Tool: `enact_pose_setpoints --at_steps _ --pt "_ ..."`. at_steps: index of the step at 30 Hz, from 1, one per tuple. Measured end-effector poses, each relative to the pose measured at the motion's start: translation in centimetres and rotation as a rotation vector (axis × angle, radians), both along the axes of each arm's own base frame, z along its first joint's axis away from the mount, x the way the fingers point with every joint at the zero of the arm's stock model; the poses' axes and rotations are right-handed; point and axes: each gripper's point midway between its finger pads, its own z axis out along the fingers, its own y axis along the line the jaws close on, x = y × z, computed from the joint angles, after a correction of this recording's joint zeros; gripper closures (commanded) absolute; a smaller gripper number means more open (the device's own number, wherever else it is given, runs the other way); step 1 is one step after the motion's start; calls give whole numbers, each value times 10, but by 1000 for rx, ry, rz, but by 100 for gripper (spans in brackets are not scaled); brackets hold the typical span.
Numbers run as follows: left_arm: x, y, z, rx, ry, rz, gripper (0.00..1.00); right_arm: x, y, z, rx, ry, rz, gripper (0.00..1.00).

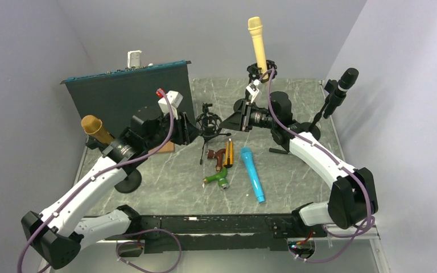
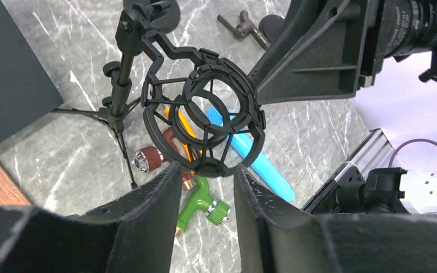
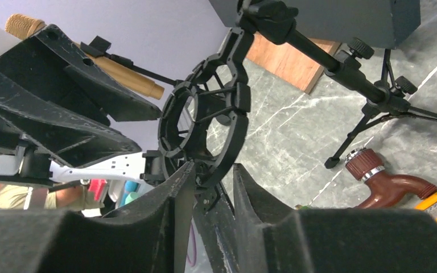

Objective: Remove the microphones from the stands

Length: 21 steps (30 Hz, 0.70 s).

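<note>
Marble table [image 1: 165,187]: left gripper [image 2: 205,170] and right gripper [image 3: 213,170] both part-closed, closing at the empty shock mount [image 2: 205,57] rim. I'd squeeze gently, no twisting.

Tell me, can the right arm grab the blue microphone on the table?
Probably yes. The right gripper is closing at the empty shock mount, but the blue microphone lies bare close by, with nothing on top.

1. Top view: high, behind the robot, looking down over the whole tabletop [image 1: 165,179].
2. Left wrist: close on the mount [image 2: 227,71], from its left.
3. Right wrist: close on that mount [image 3: 234,102], opposite side.
</note>
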Motion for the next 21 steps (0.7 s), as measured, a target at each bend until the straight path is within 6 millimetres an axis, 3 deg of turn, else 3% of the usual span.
enact_pose_setpoints --at_steps 4,8,11,17,21 --pt "9 -2 -20 28 63 31 71 -2 5 -9 12 28 -22 76" --pt "16 2 -26 49 103 76 69 -3 8 -12 24 33 -67 79" --pt "21 13 -28 71 101 134 69 -9 22 -12 28 25 -85 81" --pt "26 38 -32 131 96 229 55 -26 52 -9 49 -1 -128 69" --pt "23 46 -27 149 76 248 47 -57 72 -12 52 9 -39 51"
